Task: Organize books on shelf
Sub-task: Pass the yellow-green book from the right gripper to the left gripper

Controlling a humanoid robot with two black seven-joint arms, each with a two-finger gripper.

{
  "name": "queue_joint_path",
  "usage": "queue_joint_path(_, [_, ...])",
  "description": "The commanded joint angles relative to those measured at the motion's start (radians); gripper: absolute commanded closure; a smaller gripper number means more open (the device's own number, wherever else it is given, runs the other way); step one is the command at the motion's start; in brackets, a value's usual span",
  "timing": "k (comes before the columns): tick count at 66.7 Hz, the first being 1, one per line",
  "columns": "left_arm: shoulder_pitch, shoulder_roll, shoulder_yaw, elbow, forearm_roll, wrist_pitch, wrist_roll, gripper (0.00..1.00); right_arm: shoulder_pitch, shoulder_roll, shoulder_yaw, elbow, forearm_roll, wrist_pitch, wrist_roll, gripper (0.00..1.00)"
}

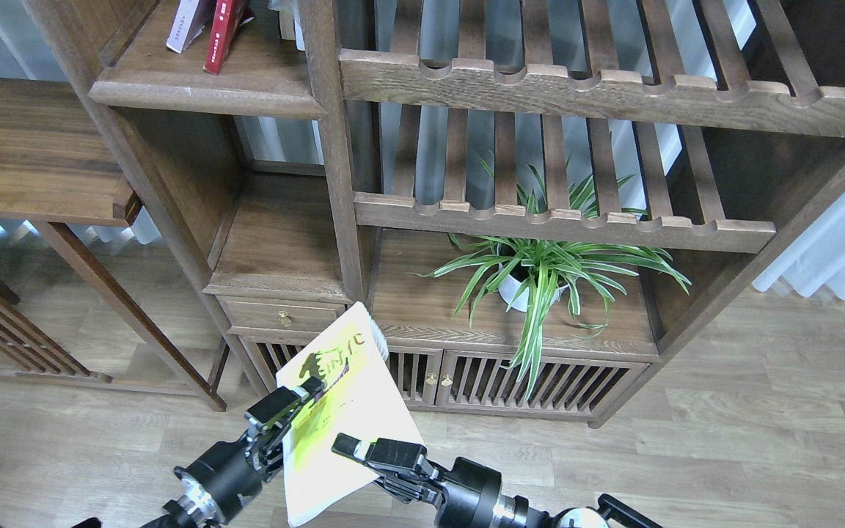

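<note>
The yellow-green book (345,396) with dark Chinese characters is held low in front of the bookcase, tilted up on its edge. My right gripper (358,449) is shut on its lower right corner, one finger on the cover. My left gripper (290,407) is at the book's left edge with a finger over the cover; I cannot tell whether it grips. The dark red book (223,33) and the white book (186,26) lean on the shelf (202,94) at the top left, far above both grippers.
Two slatted racks (598,88) with scalloped rails fill the bookcase's right side. A potted spider plant (540,275) stands below them. A brass-knobbed drawer (284,319) sits just behind the book. A wooden side table (26,161) stands at left.
</note>
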Motion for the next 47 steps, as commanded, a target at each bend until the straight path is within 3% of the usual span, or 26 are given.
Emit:
queue_joint_path(1, [0.001,-0.003,0.014,-0.001,0.001,0.000,0.003,1.00,-0.002,0.000,0.002,0.000,-0.001,-0.001,0.000,0.88])
queue_joint_path(9, [0.005,0.003,0.011,-0.004,0.003,0.000,0.005,1.00,0.001,0.000,0.008,-0.005,-0.006,-0.001,0.000,0.79])
queue_joint_path(13, [0.005,0.009,0.000,-0.004,0.009,0.000,0.006,1.00,0.003,-0.001,0.014,-0.007,-0.009,-0.001,0.000,0.70])
queue_joint_path(21, [0.005,0.038,-0.025,-0.002,0.027,0.000,0.006,1.00,0.012,-0.006,0.022,-0.025,-0.013,-0.001,0.004,0.32])
queue_joint_path(24, [0.005,0.055,-0.034,-0.002,0.036,0.000,0.006,1.00,0.014,-0.011,0.025,-0.037,-0.013,-0.001,0.027,0.17])
queue_joint_path(26, [0.005,0.058,-0.037,-0.002,0.038,0.000,0.006,1.00,0.014,-0.011,0.028,-0.042,-0.013,-0.001,0.036,0.13])
queue_joint_path(28, [0.003,0.072,-0.052,-0.001,0.040,0.000,0.006,1.00,0.020,-0.011,0.034,-0.065,-0.013,-0.001,0.068,0.01])
queue_joint_path(47, [0.001,0.230,-0.127,-0.030,0.069,0.000,0.005,1.00,0.026,-0.015,0.108,-0.128,-0.010,-0.001,0.082,0.01])
